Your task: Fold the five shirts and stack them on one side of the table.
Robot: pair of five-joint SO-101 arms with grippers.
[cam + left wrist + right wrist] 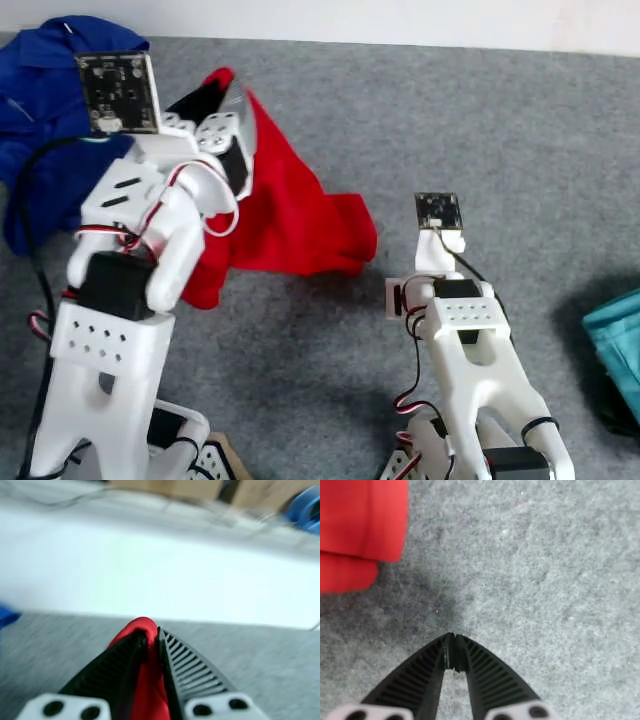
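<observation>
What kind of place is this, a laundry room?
Probably a robot workbench: two white robot arms at a grey-covered table, the left gripper pinching a red shirt, a blue shirt heaped nearby.

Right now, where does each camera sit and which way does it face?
High view: fixed above, looking down on the grey table; both arms show.
Left wrist view: on the left arm, facing a white wall; left hand shut on the red shirt.
Right wrist view: on the right arm, facing down at the table; right hand shut, empty.
All three share the red shirt.
</observation>
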